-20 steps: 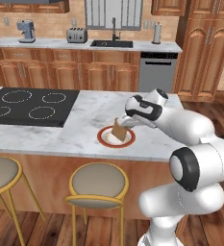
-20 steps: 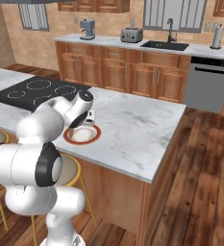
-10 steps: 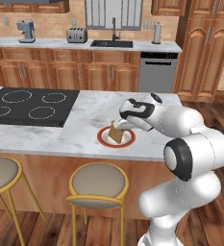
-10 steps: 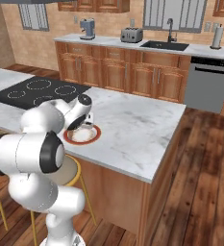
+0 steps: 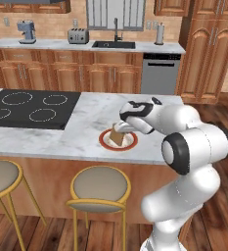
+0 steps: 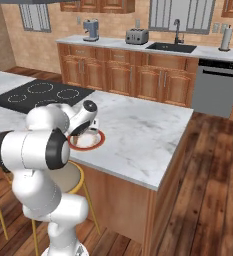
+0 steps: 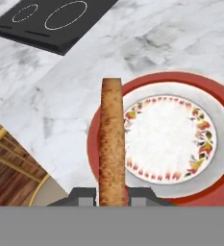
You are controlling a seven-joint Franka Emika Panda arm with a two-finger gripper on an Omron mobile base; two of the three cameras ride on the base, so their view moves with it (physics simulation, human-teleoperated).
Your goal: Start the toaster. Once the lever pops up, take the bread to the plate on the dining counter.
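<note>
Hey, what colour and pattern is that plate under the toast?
The plate has a red rim and a white centre ringed with small red-and-yellow leaves, clearest in the hand view.

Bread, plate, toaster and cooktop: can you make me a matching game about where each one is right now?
Things:
1. bread
2. plate
3. toaster
4. cooktop

Places:
A. on the far worktop, left of the sink
B. held on edge in the gripper, over the plate's rim
C. set into the island's marble top, at the far end from the arm
D. lying on the marble, under the gripper

Pairs: 1-B, 2-D, 3-A, 4-C
</note>
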